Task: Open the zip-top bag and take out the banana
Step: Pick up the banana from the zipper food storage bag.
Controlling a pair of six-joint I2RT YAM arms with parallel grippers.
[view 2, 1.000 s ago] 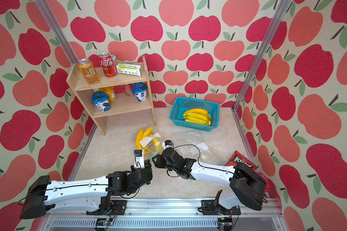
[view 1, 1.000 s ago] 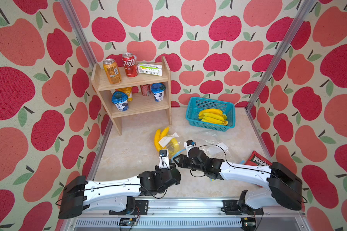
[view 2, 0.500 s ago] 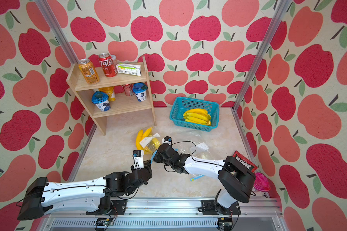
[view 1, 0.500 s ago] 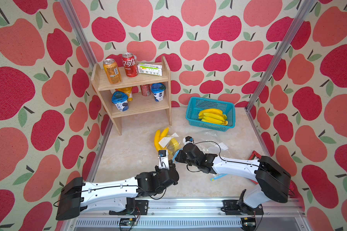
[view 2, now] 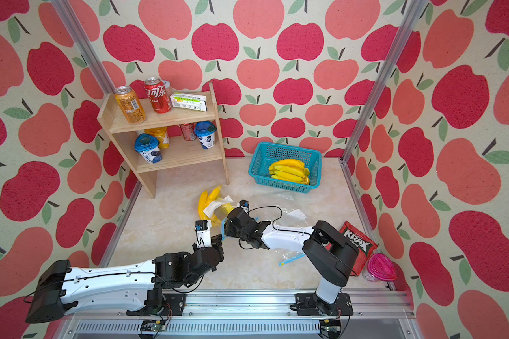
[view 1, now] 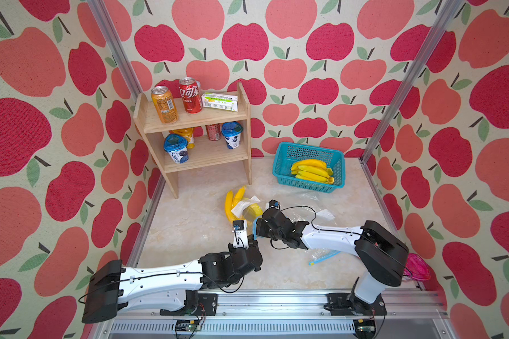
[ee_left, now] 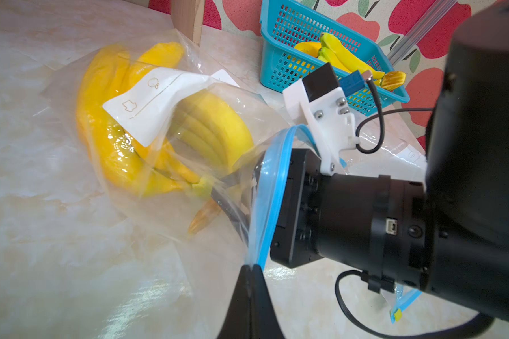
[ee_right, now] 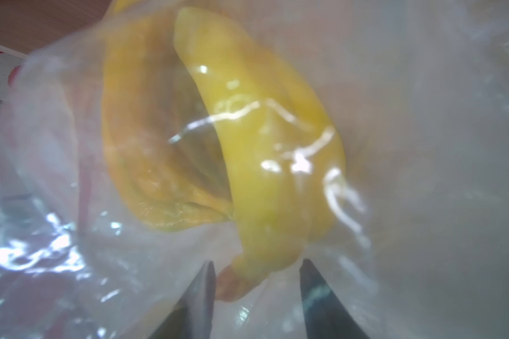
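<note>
The left pincer (view 1: 252, 237) we see in both top views clamped shut on the blue zip rim of the bag (view 1: 243, 207), near the middle of the table (view 1: 188, 234). The right pincer (view 2: 221, 225) pokes into the bag's mouth from the opposite side. The banana (view 2: 202, 202) lies inside the bag, its tips toward the shelf (view 2: 184, 155) in the far left corner.

In the left wrist view, the left pincer (ee_left: 252, 268) has its tips pressed together on that rim, and we make out the right pincer's fingers (ee_left: 232, 212) dark through the plastic beside the stem of the banana (ee_left: 215, 129).

In the right wrist view, the right pincer (ee_right: 257, 281) has its jaws apart with the stem end of the banana (ee_right: 262, 146) between them; we cannot tell whether they pinch it.
</note>
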